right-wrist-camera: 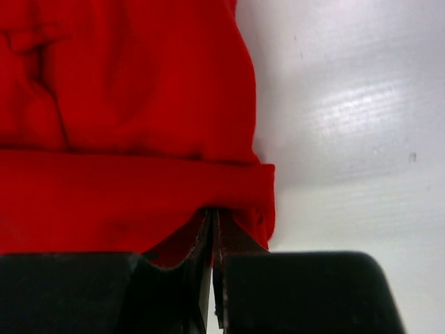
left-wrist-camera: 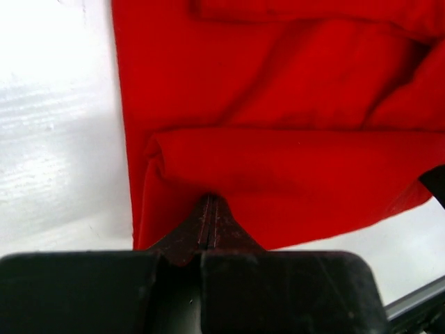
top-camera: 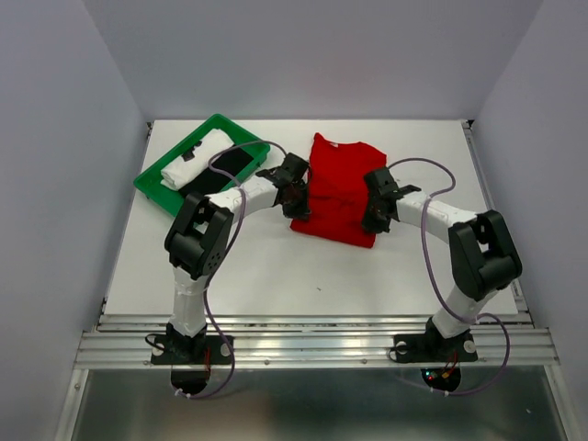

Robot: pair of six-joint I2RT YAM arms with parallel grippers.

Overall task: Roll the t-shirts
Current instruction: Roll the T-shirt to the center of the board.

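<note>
My red t-shirt [top-camera: 338, 188] lies in the middle of the white surface [top-camera: 276, 266], folded into a long strip that runs away from me. The end near me is turned over into a fat little fold, like the start of a roll. My left pincer [left-wrist-camera: 211, 209] is pressed together on the left side of that fold, with a bit of red cloth pinched in its tips. My right pincer [right-wrist-camera: 212, 217] is pressed together on the right side of the same fold, close to the shirt's edge, and it pinches red cloth too. I think this shirt is very light and very soft. It will bend and flop where I do not hold it, so the middle may sag between my two pincers. It is not slippery, and it will not break. I think the best places to hold are the two ends of the fold, just where I am now, so the roll turns over straight. If one side goes faster than the other, I think the roll will come out crooked. If I pinch only the top layer, the fold may come undone. The white t-shirt [top-camera: 193, 158] and the black t-shirt [top-camera: 234, 165] lie in the green tray [top-camera: 152, 184] at the far left, well apart from the red one. Most of the red shirt is flat and not yet rolled.
</note>
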